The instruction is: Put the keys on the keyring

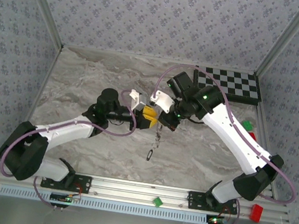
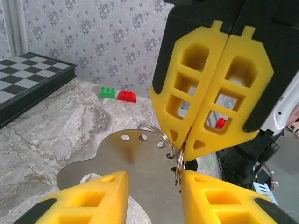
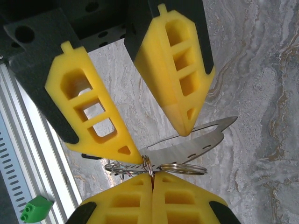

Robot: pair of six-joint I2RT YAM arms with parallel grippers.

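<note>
Both grippers meet above the middle of the table. My left gripper [image 1: 148, 117] [image 2: 154, 175] is part open and empty, near a flat silver metal plate [image 2: 117, 156] [image 3: 205, 137] with small holes. My right gripper [image 1: 161, 122] [image 3: 152, 173] is shut, pinching a silver split keyring [image 2: 179, 161] [image 3: 148, 164] at the plate's edge. A second ring [image 2: 159, 133] [image 3: 184, 168] passes through one of the plate's holes. A tangle of thin wire rings [image 3: 110, 167] trails beside it. In the top view a short chain [image 1: 157, 138] runs down to a small dark oval loop.
A chessboard [image 1: 230, 83] [image 2: 28, 79] lies at the back right. Green [image 2: 107, 92] and red [image 2: 126, 96] bricks sit by the right wall. More bricks rest on the front rail [image 1: 157, 201] [image 1: 257, 211] [image 3: 35, 207].
</note>
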